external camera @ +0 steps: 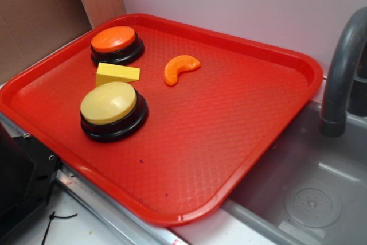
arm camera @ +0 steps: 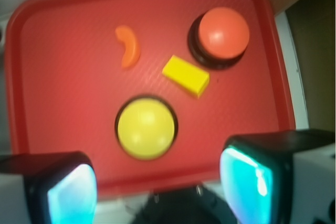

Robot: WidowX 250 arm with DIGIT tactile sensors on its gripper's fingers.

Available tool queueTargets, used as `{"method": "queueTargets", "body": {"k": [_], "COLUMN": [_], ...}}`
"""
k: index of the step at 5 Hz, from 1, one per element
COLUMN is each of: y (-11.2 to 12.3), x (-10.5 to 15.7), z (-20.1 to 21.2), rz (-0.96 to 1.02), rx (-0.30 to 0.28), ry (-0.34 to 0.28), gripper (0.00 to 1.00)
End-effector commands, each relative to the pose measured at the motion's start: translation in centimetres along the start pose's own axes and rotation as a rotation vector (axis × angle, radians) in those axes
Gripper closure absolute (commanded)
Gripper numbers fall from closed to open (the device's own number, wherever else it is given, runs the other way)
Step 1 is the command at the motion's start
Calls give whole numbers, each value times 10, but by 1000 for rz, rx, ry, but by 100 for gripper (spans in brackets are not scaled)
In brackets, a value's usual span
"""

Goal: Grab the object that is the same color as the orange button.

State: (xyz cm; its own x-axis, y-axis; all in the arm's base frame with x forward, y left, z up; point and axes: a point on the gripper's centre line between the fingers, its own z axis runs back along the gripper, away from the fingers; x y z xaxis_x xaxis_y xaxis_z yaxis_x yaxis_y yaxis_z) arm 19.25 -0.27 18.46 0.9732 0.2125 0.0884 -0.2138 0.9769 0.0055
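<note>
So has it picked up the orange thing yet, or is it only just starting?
Only just starting. Nothing looks done: the orange crescent piece lies untouched on the red tray, apart from the orange button it matches. The claw is open and empty, high above the near edge of the tray, beside the yellow button. Left to do: move over the crescent, come down, close on it and lift.

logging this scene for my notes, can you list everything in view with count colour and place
tray: 1, red, fills the counter beside the sink
orange button: 1, orange dome on black base, far left of tray
yellow button: 1, pale yellow dome on black base, near left of tray
yellow wedge block: 1, yellow, between the two buttons
orange crescent piece: 1, orange, right of the block
sink: 1, grey, right of tray
faucet: 1, grey, over sink
gripper: 1, open, empty, above the tray's edge
</note>
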Motion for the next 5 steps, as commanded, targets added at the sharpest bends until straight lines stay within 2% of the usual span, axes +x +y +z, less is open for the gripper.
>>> {"method": "queueTargets", "body": {"k": [1, 3, 5], "y": [-16, -32, -30], "x": [63, 84, 86], "z": [-66, -121, -150], "rz": [103, 102, 149], "rx": [54, 102, 134], "ry": [-48, -55, -53], "gripper": [0, 0, 0]}}
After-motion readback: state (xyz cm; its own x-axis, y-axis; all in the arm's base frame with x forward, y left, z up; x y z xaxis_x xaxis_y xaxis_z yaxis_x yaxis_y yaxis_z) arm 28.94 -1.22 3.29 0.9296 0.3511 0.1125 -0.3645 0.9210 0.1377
